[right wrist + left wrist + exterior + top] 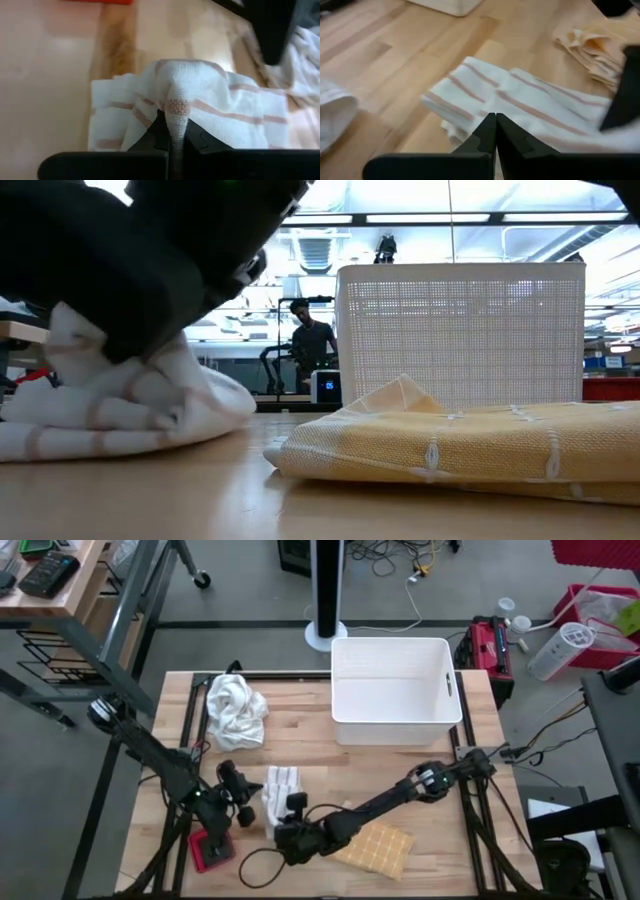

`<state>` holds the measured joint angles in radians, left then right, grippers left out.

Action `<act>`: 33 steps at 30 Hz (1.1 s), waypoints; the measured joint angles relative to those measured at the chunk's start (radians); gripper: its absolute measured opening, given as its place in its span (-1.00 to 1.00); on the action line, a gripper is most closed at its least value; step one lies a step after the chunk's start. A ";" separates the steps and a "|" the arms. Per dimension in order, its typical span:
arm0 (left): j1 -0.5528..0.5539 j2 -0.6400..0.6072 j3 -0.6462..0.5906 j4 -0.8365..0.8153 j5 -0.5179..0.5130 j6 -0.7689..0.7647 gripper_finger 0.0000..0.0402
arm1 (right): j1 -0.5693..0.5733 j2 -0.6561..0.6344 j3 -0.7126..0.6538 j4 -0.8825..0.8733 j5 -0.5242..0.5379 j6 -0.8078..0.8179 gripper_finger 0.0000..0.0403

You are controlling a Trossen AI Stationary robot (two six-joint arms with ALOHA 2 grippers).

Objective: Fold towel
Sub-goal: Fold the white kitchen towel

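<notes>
So I'm mid-fold on the white cloth towel with thin pinkish stripes (279,792), which sits bunched at the front of the light wooden surface (400,765), just beside the folded yellow waffle-weave cloth (378,848). My right pincer (172,131) is clamped tight on a pinch of the striped fabric; you can see a ridge of it pulled up between the fingers. My left pincer (495,131) is closed too, right at the near edge of the same towel, but I honestly can't tell whether it has cloth in it or is just pressed shut next to it.

Looks to me like the carry-over part of a fold: one edge lifted, the rest lying in loose layers. Next move, I reckon, needs the lifted edge brought across and laid flat on the far side, keeping the layers from dragging along. There's also a crumpled plain white towel (235,710) farther back and a white plastic bin (396,690); neither's in play.
</notes>
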<state>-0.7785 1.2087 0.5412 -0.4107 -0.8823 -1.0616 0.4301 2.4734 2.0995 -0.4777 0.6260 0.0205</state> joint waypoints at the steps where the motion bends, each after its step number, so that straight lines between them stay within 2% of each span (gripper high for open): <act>1: 0.001 0.008 0.000 -0.002 -0.010 -0.010 -1.00 | 0.000 0.005 0.000 0.006 -0.016 -0.013 -1.00; 7: 0.003 0.080 -0.001 0.018 -0.026 -0.014 -1.00 | -0.001 0.029 0.000 0.034 -0.106 -0.014 -1.00; 10: 0.012 0.124 -0.001 0.028 -0.010 -0.021 -1.00 | 0.000 0.029 0.000 0.049 -0.111 -0.012 -0.95; 21: 0.075 0.241 -0.001 0.029 0.189 -0.129 -1.00 | 0.030 0.022 0.068 -0.035 -0.111 -0.030 -0.41; 27: 0.064 0.217 0.008 0.028 0.189 -0.121 -1.00 | 0.045 0.021 0.130 -0.124 -0.052 0.046 -0.23; 33: 0.036 0.187 0.036 0.041 0.132 -0.047 -1.00 | 0.056 0.021 0.153 -0.139 0.010 0.135 -0.20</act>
<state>-0.7426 1.3955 0.5777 -0.3701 -0.7504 -1.1082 0.4857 2.4943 2.2520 -0.6170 0.6355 0.1551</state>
